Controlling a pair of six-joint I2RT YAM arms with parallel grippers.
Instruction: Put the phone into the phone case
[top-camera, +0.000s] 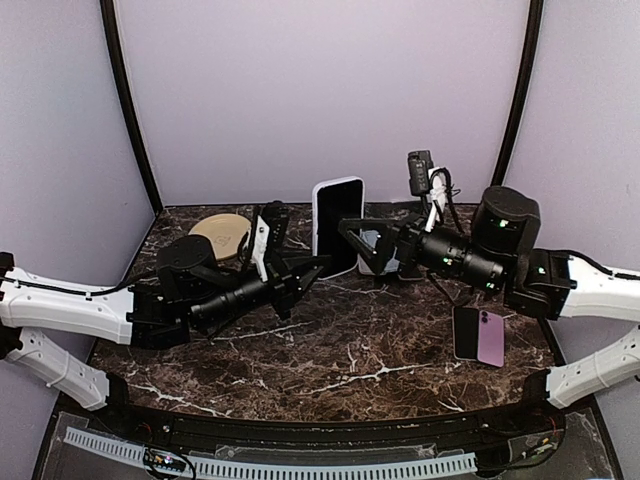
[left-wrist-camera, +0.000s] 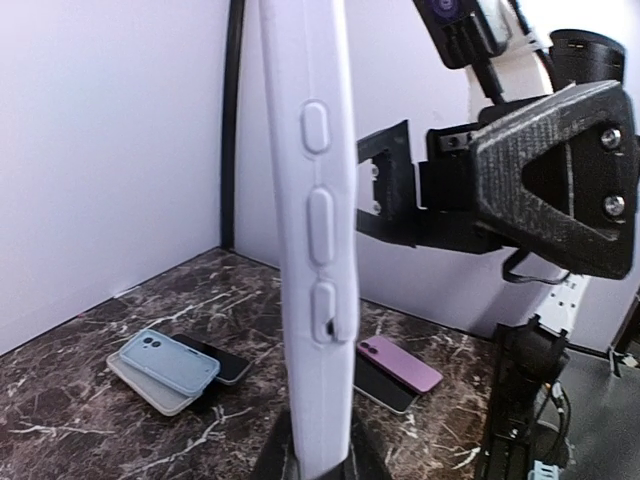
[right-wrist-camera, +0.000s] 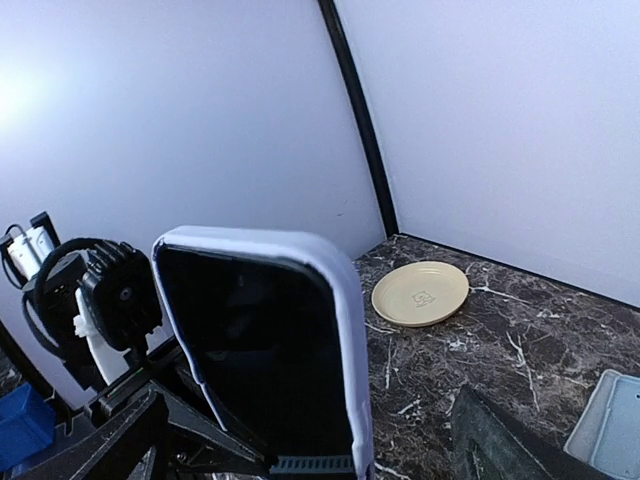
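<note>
Lying on the desk (top-camera: 330, 360) well left of the left jaws, a yellow plate (top-camera: 222, 232) is partly hidden behind the left arm (top-camera: 70, 305). The left jaws are closed tight on the lower end of the white phone case (left-wrist-camera: 315, 250), though the grip itself is cut off at the wrist view's bottom edge. The case stands upright between both jaws, the phone (right-wrist-camera: 265, 350) dark inside it. The right jaws gape wide on either side of it, apparently not touching. A pale blue case (left-wrist-camera: 165, 365) near them is mostly hidden from above. Two spare phones (top-camera: 478, 335) lie further right.
</note>
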